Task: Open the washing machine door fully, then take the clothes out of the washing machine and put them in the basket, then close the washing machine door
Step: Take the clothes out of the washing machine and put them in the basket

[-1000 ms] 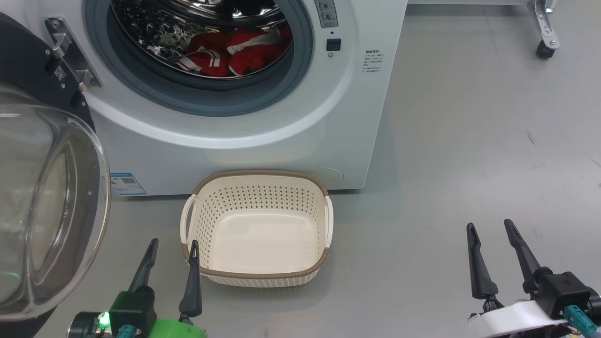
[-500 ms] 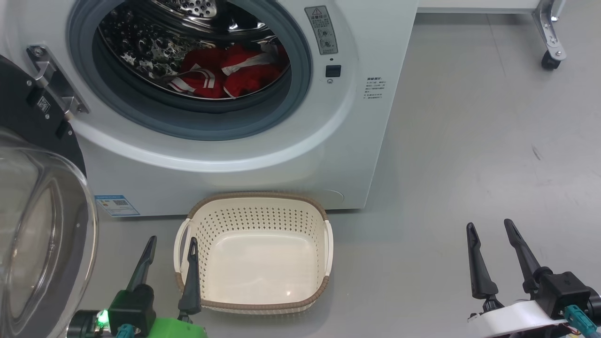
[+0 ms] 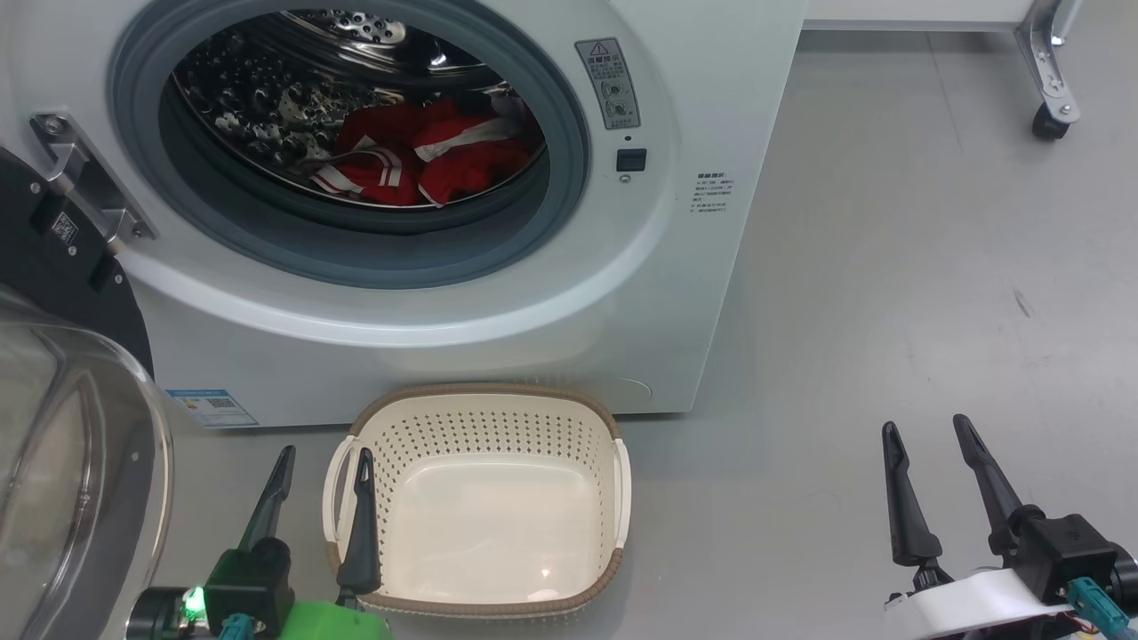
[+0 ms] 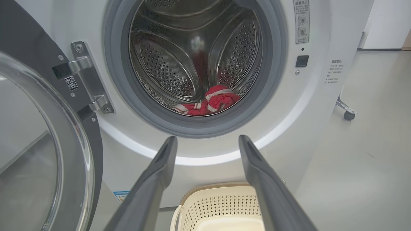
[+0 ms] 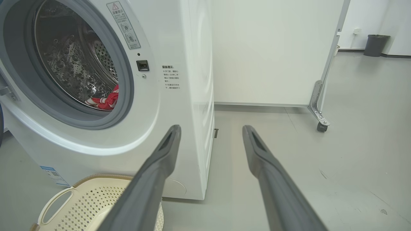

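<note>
The washer (image 3: 498, 311) stands with its door (image 3: 62, 480) swung wide, so the drum is reachable. The basket (image 3: 484, 391) sits empty just below, likely for a short drop. The clothes (image 3: 418, 160) lie in the drum. The left gripper (image 3: 325, 453) and right gripper (image 3: 925, 425) hover low, jaws spread wide, holding nothing. The floor (image 3: 889, 267) is bare and grey, with a wheeled white panel (image 5: 273, 64) beyond.

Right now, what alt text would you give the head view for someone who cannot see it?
A white washing machine stands with its door swung open to the left and red clothes lying in the drum. An empty cream basket sits on the floor in front of it. The left gripper and right gripper are open at the bottom corners, holding nothing.
</note>
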Motion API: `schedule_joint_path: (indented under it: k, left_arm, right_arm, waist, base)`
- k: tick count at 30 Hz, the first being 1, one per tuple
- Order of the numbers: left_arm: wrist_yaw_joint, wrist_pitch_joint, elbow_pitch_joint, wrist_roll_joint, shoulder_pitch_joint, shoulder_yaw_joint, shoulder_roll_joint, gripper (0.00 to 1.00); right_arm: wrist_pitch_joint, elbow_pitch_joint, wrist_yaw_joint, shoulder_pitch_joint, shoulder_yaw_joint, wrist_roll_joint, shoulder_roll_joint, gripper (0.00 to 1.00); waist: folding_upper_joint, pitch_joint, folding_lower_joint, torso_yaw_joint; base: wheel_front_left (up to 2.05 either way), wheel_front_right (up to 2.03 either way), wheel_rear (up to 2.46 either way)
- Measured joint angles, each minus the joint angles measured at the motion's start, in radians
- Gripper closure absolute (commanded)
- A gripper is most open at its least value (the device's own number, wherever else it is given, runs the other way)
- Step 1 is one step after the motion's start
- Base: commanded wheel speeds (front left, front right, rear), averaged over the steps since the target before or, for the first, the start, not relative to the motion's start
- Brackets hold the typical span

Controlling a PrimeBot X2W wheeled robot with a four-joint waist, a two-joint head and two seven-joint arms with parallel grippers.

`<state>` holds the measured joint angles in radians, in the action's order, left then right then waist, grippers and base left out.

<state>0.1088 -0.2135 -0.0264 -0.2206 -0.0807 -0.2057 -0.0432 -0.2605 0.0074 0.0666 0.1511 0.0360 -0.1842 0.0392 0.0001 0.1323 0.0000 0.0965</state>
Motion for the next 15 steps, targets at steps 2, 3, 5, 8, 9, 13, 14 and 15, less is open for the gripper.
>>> schedule_joint_path:
  k: [2, 3, 5, 8, 9, 13, 14, 15]
  left_arm:
    - [0.000, 0.000, -0.001, -0.003, 0.000, 0.000, 0.000, 0.00]
    - [0.000, 0.000, -0.002, -0.004, 0.000, 0.000, 0.000, 0.00]
    - [0.000, 0.000, -0.004, -0.006, 0.001, 0.000, 0.000, 0.00]
    - [0.000, 0.000, -0.007, -0.006, 0.005, 0.000, 0.000, 0.00]
    - [0.000, 0.000, -0.009, -0.006, 0.005, 0.000, 0.000, 0.00]
    - [0.000, 0.000, -0.014, -0.007, 0.010, -0.006, 0.000, 0.00]
    - [0.000, 0.000, -0.014, -0.007, 0.012, -0.005, 0.000, 0.00]
    - [0.000, 0.000, -0.013, -0.007, 0.012, -0.002, 0.000, 0.00]
  right_arm:
    - [0.000, 0.000, 0.000, 0.000, 0.001, 0.000, 0.000, 0.00]
    - [0.000, 0.000, 0.000, 0.000, 0.001, 0.000, 0.000, 0.00]
    - [0.000, 0.000, 0.000, 0.000, 0.003, 0.000, 0.000, 0.00]
    - [0.000, 0.001, 0.000, -0.001, 0.008, 0.000, 0.000, 0.00]
    - [0.000, 0.001, 0.000, -0.001, 0.010, 0.000, 0.000, 0.00]
    - [0.000, 0.001, 0.001, -0.001, 0.012, 0.000, 0.000, 0.00]
    - [0.000, 0.001, 0.001, -0.001, 0.015, 0.000, 0.000, 0.00]
    - [0.000, 0.001, 0.002, -0.002, 0.019, 0.000, 0.000, 0.00]
  waist:
    - [0.0000, 0.000, 0.0000, 0.000]
    - [0.0000, 0.000, 0.0000, 0.000]
    - [0.0000, 0.001, 0.0000, 0.000]
    - [0.0000, 0.000, 0.0000, -0.001]
    - [0.0000, 0.000, 0.0000, -0.001]
    - [0.0000, 0.001, 0.0000, -0.005]
    - [0.0000, 0.001, 0.0000, -0.007]
    - [0.0000, 0.002, 0.0000, -0.009]
  base:
    - [0.13, -0.13, 0.00]
    - [0.04, -0.04, 0.00]
    - [0.00, 0.00, 0.00]
    - [0.00, 0.00, 0.00]
    - [0.00, 0.00, 0.00]
    - [0.00, 0.00, 0.00]
    - [0.00, 0.00, 0.00]
    - [0.00, 0.00, 0.00]
